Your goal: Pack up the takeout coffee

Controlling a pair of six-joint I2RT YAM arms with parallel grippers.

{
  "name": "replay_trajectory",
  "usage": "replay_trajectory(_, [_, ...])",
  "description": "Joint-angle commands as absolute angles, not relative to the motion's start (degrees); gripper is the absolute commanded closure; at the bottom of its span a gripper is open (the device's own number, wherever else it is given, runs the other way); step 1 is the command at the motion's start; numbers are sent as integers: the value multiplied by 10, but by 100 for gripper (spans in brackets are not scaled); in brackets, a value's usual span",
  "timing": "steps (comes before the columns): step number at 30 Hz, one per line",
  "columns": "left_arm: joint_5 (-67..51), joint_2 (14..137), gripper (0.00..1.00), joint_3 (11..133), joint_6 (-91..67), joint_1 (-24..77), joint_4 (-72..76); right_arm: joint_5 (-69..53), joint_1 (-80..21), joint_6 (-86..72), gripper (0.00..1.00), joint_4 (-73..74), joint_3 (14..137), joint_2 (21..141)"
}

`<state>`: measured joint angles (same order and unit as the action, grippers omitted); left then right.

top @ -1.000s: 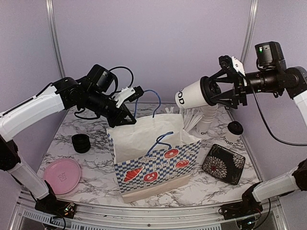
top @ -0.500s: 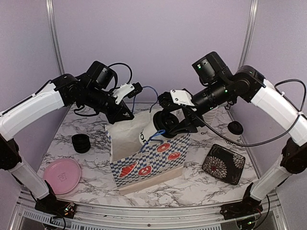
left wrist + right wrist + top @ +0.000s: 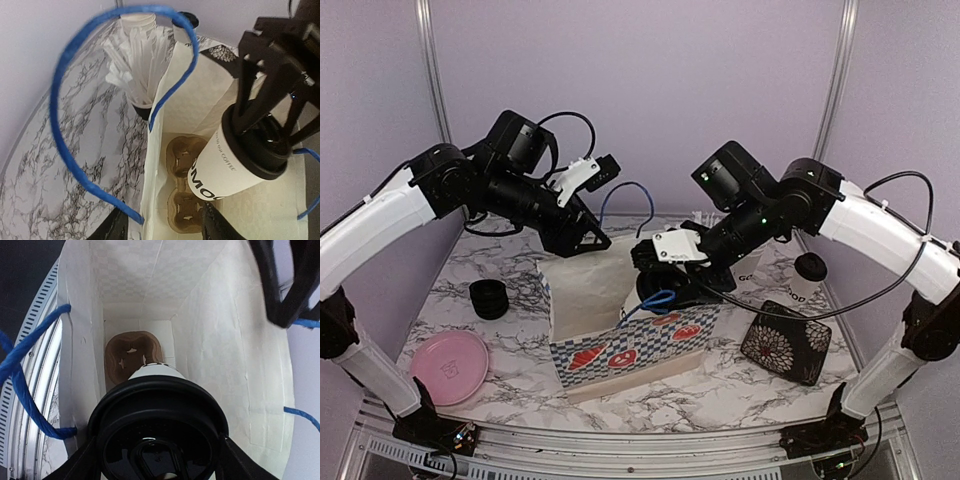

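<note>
A white paper coffee cup [image 3: 225, 165] with black lettering and a black lid [image 3: 160, 440] hangs tilted inside the open checked paper bag [image 3: 630, 350]. My right gripper [image 3: 157, 462] is shut on it at the lid, a finger on each side. From above, the right gripper [image 3: 665, 262] reaches down into the bag's mouth. A brown pulp carrier [image 3: 182, 155] lies on the bag's floor, its cup wells [image 3: 125, 357] just below the cup's base. My left gripper [image 3: 165, 227] is at the bag's back left rim, open, with the bag wall and blue handle [image 3: 75, 165] between its fingers.
A small black cup of white straws [image 3: 135, 65] stands behind the bag. Another lidded white cup [image 3: 810, 272] and a black patterned dish [image 3: 785, 342] sit to the right. A stack of black rings [image 3: 490, 298] and a pink plate [image 3: 450, 365] lie to the left.
My right arm swung the cup in from the upper right and lowered it into the bag. My left gripper's jaws have parted at the bag rim.
</note>
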<state>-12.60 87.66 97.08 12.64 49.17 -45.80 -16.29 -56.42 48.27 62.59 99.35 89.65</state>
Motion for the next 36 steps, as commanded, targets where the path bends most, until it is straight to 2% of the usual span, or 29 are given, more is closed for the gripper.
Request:
replay_trajectory(1, [-145, 822, 44, 1033, 131, 513, -462, -140, -570, 509, 48, 631, 955, 846])
replay_trajectory(3, [-120, 813, 41, 1047, 134, 512, -459, -143, -570, 524, 48, 639, 958, 844])
replay_trajectory(6, [-20, 799, 36, 1040, 126, 512, -436, -160, -570, 548, 47, 666, 979, 853])
replay_trajectory(10, [103, 805, 36, 1014, 89, 493, -405, -180, -572, 573, 47, 734, 1039, 893])
replay_trajectory(16, [106, 832, 36, 962, 39, 397, -375, -169, -597, 553, 47, 787, 1095, 939])
replay_trajectory(20, [52, 872, 37, 936, 40, 342, -358, -129, -642, 537, 47, 786, 1076, 931])
replay_trajectory(25, [-103, 913, 38, 924, 53, 340, -342, -48, -678, 527, 46, 786, 1075, 940])
replay_trajectory(29, [-108, 898, 39, 940, 61, 340, -323, -17, -679, 523, 46, 786, 1084, 952])
replay_trajectory(33, [-282, 852, 37, 926, 100, 341, -251, -7, -679, 517, 46, 786, 1093, 960])
replay_trajectory(36, [-347, 873, 35, 943, 98, 356, -234, -5, -678, 518, 46, 786, 1096, 959])
